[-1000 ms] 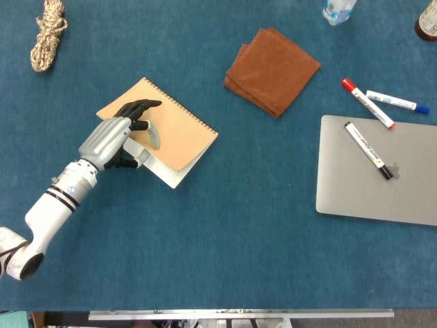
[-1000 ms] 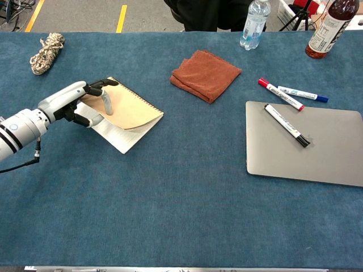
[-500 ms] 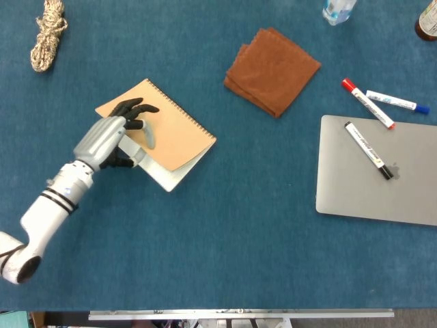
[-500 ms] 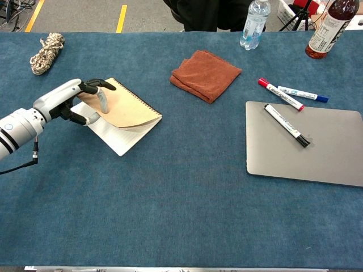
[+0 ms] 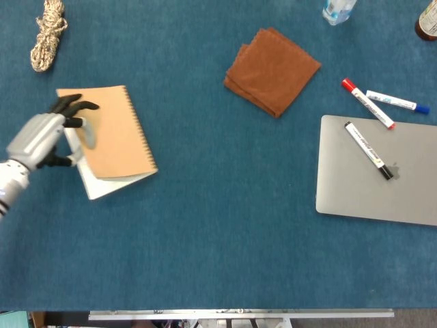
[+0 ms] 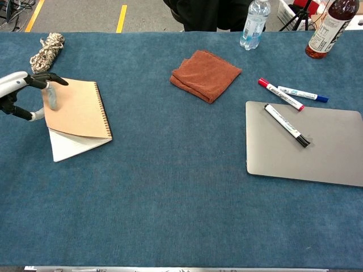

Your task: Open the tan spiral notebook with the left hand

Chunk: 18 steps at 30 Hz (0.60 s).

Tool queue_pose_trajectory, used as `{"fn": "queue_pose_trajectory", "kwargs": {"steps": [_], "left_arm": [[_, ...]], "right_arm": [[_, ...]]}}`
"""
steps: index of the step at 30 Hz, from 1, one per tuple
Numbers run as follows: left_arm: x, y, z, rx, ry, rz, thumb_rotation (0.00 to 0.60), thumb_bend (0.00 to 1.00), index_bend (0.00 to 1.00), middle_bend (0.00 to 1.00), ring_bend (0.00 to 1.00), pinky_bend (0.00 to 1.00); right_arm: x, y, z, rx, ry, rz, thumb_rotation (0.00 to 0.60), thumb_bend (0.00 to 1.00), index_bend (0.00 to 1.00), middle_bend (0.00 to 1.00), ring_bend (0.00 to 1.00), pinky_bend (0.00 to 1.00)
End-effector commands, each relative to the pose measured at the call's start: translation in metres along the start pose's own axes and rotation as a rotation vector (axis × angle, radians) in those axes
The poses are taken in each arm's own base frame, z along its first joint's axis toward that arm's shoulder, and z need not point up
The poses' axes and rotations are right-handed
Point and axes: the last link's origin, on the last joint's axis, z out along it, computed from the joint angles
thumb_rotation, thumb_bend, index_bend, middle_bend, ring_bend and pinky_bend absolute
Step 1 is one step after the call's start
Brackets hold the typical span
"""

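Observation:
The tan spiral notebook (image 5: 115, 133) (image 6: 76, 107) lies at the left of the blue table, its spiral binding along the right side. My left hand (image 5: 42, 139) (image 6: 20, 89) pinches the cover's left edge between thumb and a pale grey fingertip. The cover is lifted a little, and white pages (image 5: 109, 186) (image 6: 71, 147) show below its lower edge. My right hand is not in either view.
A coiled rope (image 5: 46, 34) lies at the far left, just beyond the notebook. A brown cloth (image 5: 272, 61) sits mid-table. At the right is a grey laptop (image 5: 382, 184) with a black marker (image 5: 367, 150) on it, and red (image 5: 367, 104) and blue (image 5: 397, 102) markers behind. Two bottles stand at the far edge.
The notebook slid well to the left and turned, so its spiral now runs along the right side. My left hand pulled back left with the cover's edge in its grip.

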Motion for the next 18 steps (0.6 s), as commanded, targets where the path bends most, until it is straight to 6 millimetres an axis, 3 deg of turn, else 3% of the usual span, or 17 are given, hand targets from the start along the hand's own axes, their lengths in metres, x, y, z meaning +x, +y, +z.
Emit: {"fn": "queue_pose_trajectory", "kwargs": {"steps": [1,6,18], "left_arm": [[0.017,-0.002,-0.005,-0.024,-0.005,0.099,0.600,0.44,0.69,0.17,0.00,0.00],[0.024,0.012,-0.001,-0.085,-0.018,0.179,0.600,0.44,0.69,0.17,0.00,0.00],[0.013,0.083,0.024,-0.305,-0.070,0.321,0.600,0.44,0.69,0.17,0.00,0.00]], "right_arm": [[0.000,0.000,-0.001,-0.001,0.002,0.000,0.600,0.13,0.29,0.31,0.19,0.28],[-0.001,0.001,-0.003,-0.010,0.003,0.001,0.600,0.13,0.29,0.31,0.19,0.28],[0.000,0.006,-0.008,-0.029,0.007,0.004,0.600,0.13,0.29,0.31,0.18,0.27]]}}
